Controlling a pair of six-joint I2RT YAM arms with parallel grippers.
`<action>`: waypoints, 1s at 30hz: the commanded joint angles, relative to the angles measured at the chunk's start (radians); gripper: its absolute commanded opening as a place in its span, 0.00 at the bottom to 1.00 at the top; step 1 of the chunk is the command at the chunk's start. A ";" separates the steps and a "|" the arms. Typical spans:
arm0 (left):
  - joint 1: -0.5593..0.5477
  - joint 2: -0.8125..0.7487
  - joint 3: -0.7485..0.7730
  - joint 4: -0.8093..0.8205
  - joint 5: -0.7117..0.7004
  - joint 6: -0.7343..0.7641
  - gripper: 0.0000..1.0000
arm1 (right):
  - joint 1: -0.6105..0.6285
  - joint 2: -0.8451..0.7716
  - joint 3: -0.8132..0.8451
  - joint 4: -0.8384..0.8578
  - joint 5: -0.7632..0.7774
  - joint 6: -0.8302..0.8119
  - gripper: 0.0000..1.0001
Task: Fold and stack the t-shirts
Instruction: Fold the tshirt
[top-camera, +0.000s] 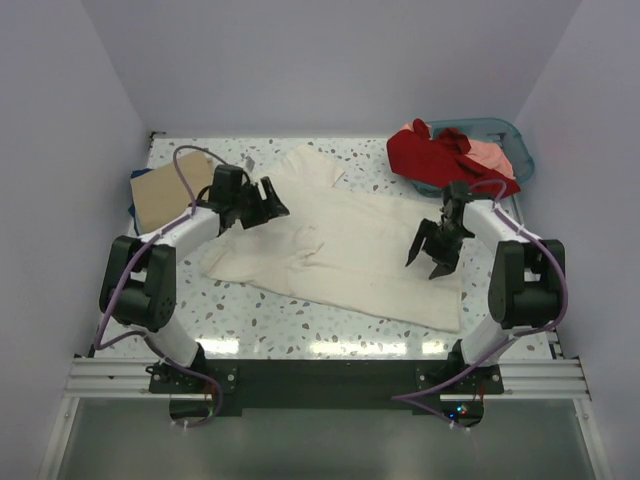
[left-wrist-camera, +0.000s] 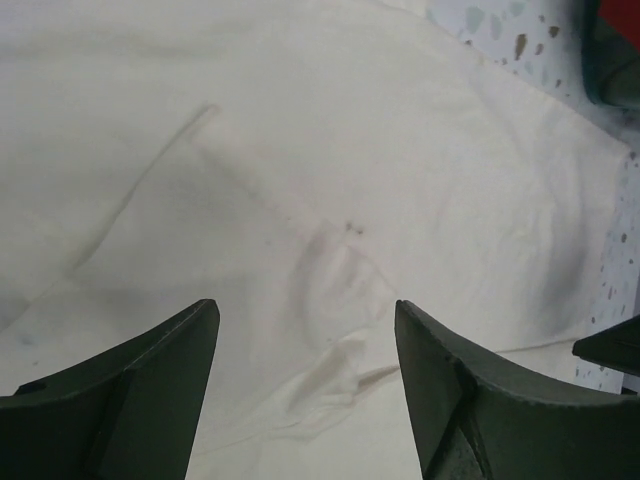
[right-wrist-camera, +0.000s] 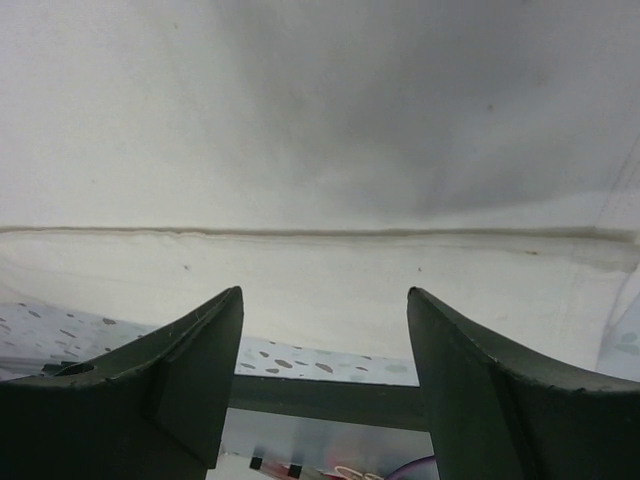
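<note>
A large cream t-shirt (top-camera: 345, 245) lies spread and creased across the middle of the table. It fills the left wrist view (left-wrist-camera: 330, 170) and the right wrist view (right-wrist-camera: 320, 130), where its hem runs across. My left gripper (top-camera: 272, 205) is open and empty over the shirt's left part, above a small bunched fold (left-wrist-camera: 340, 375). My right gripper (top-camera: 428, 260) is open and empty over the shirt's right part near the hem. A folded tan shirt (top-camera: 165, 195) lies at the left on a dark blue one (top-camera: 133, 208). A red shirt (top-camera: 432, 152) and a salmon-pink one (top-camera: 493, 156) lie in the basket.
The teal plastic basket (top-camera: 515, 140) stands at the back right corner. White walls close the table on three sides. The speckled tabletop (top-camera: 300, 325) shows in front of the cream shirt, with the black rail (top-camera: 320, 385) at the near edge.
</note>
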 joint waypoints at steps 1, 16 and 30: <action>0.008 0.000 -0.083 -0.030 -0.020 0.037 0.76 | 0.007 0.048 -0.006 0.048 -0.014 -0.019 0.70; 0.013 -0.114 -0.414 -0.007 -0.145 -0.030 0.80 | 0.007 0.180 -0.088 0.115 0.057 -0.040 0.70; 0.011 -0.338 -0.614 -0.093 -0.128 -0.188 0.80 | 0.007 0.168 -0.144 0.056 0.090 -0.048 0.70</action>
